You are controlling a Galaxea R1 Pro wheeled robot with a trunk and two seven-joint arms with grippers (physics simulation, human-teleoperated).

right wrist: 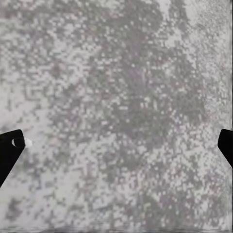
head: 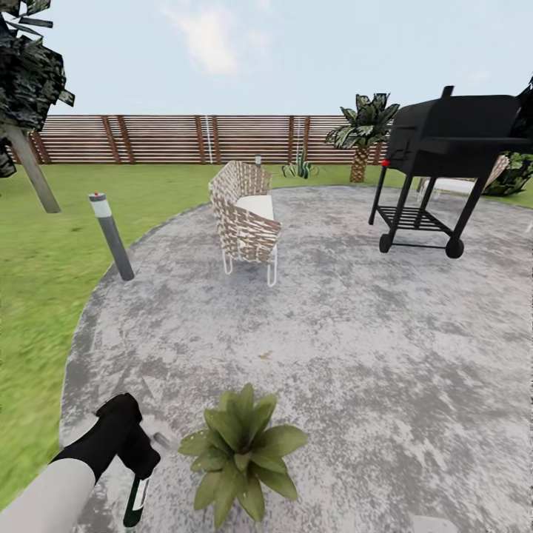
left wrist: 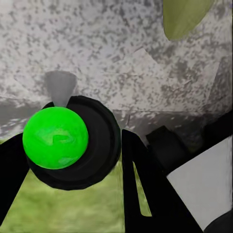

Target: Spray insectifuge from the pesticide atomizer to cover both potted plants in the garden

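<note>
The left end effector [head: 137, 463] is clamped on the pesticide atomizer [head: 137, 500], whose dark body with a pale band hangs below the black fingers, just beside the potted plant [head: 240, 451]. In the left wrist view a bright green ball [left wrist: 55, 138] sits on the round black end of the bottle [left wrist: 99, 141], framed by the fingers [left wrist: 145, 194]; which end of the bottle this is cannot be told. A green leaf [left wrist: 184, 17] enters that view's edge, so the tool appears to be held close to the plant for spraying. The right end effector [right wrist: 116, 145] stands wide apart and empty, only two dark fingertips [right wrist: 8, 150] showing over speckled grey paving, probably kept clear as the idle arm.

The potted plant stands on the round grey patio [head: 333, 333]; its pot is hidden under the leaves. Beyond the plant are a woven chair [head: 244, 215] and a black grill [head: 444, 155]; to the plant's far left, a grey bollard lamp [head: 111, 237] stands at the patio's edge. The lawn [head: 44, 296] and a slatted fence [head: 170, 138] close the scene. A second potted plant cannot be made out.
</note>
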